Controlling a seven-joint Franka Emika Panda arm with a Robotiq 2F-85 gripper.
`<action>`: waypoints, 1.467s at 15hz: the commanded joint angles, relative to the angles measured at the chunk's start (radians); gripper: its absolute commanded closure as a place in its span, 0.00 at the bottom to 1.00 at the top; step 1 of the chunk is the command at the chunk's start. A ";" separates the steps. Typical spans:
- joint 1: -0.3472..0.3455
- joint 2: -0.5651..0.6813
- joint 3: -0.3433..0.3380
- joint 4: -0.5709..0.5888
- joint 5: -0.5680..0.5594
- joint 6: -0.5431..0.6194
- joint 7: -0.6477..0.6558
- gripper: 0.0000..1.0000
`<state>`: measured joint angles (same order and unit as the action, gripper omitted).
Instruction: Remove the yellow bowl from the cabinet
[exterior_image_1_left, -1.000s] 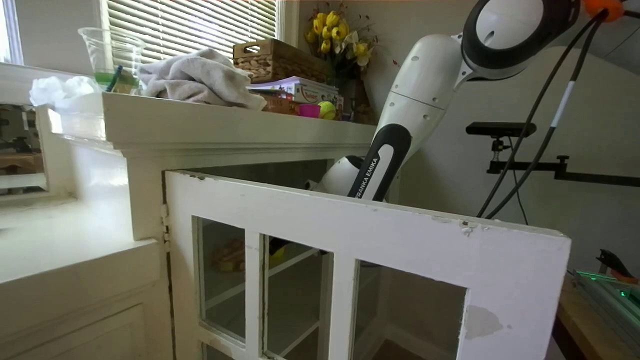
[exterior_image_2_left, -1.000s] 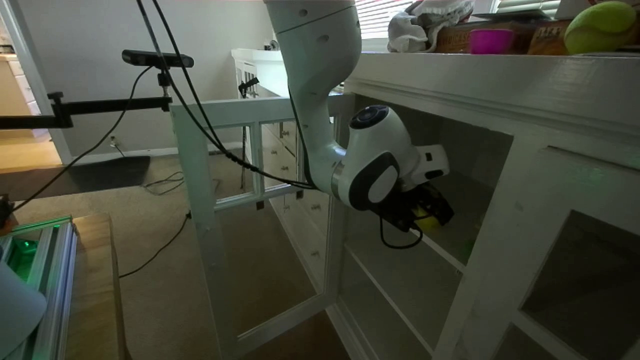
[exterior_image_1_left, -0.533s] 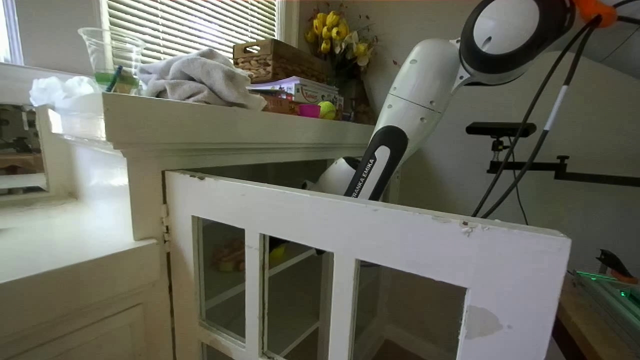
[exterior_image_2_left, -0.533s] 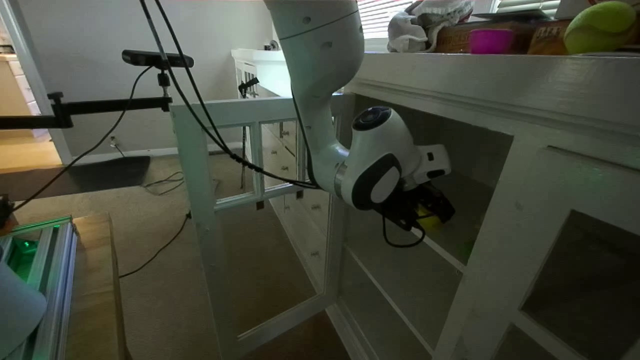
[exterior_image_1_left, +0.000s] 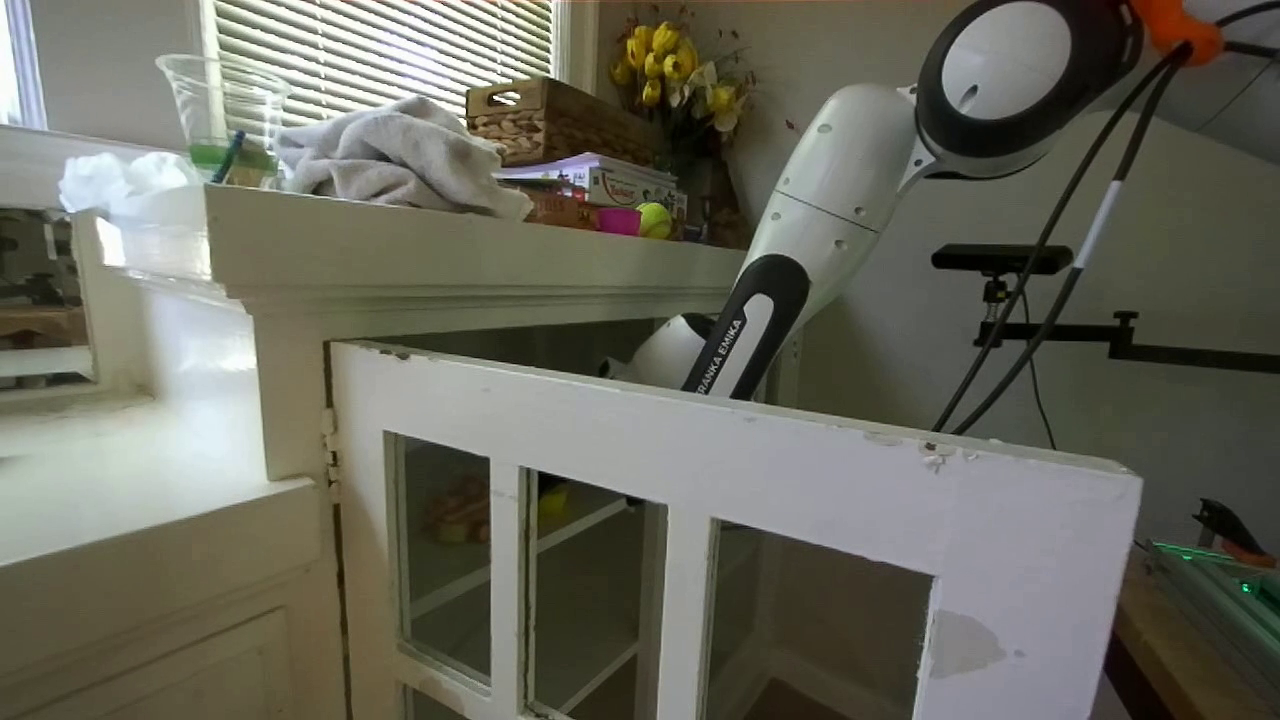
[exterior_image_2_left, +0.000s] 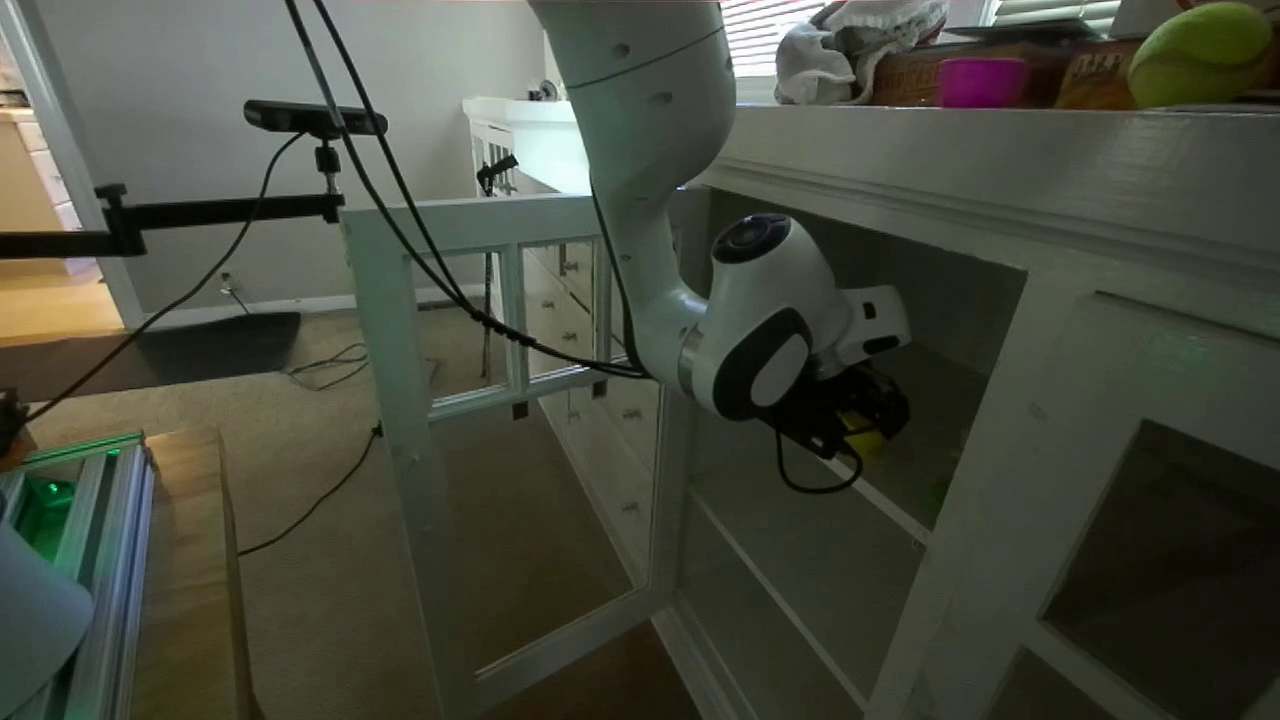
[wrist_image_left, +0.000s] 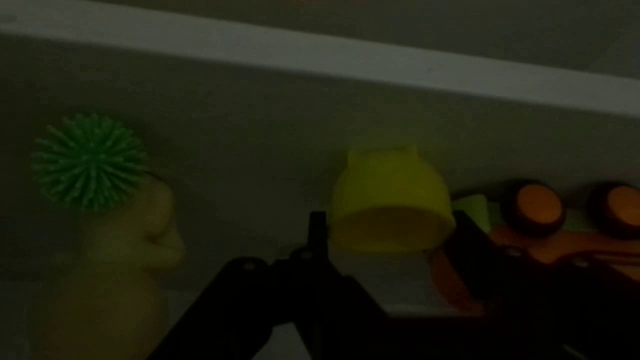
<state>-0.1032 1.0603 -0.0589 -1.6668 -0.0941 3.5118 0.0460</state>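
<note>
As it reaches into the gloom, a black two-fingered gripper (wrist_image_left: 389, 220) straddles a round, yellow, plastic-looking bowl (wrist_image_left: 392, 195) in the wrist view. Its fingers stand spread to the bowl's width, at nine and three o'clock of the rim; whether they pinch it or merely flank it cannot be told in the dark. From the bowl, a spiky green ball (wrist_image_left: 90, 162) lies at nine o'clock, a wheeled orange toy (wrist_image_left: 575, 241) at three and a white-painted shelf edge (wrist_image_left: 320, 54) at twelve.

Behind a glass-paned white wooden door (exterior_image_1_left: 800, 475), open in an exterior view, the bowl shows as a small yellow patch at seven o'clock; a white robot arm (exterior_image_1_left: 825, 215) with black trim slants in from two.

In an exterior view, the gripper is inside the large cream-white wooden cabinet (exterior_image_2_left: 1040, 400), the partly hidden bowl at five o'clock from it. Door open and reach made, the job looks about half done; left are a firm hold, a lift and the bowl's exit.
</note>
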 joint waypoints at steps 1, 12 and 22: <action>-0.015 0.034 0.018 0.052 0.003 -0.014 -0.034 0.64; 0.006 -0.256 -0.004 -0.316 0.029 0.006 -0.019 0.65; -0.045 -0.630 0.056 -0.810 -0.017 -0.031 -0.016 0.65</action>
<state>-0.1162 0.5844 -0.0357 -2.2991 -0.0965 3.5187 0.0398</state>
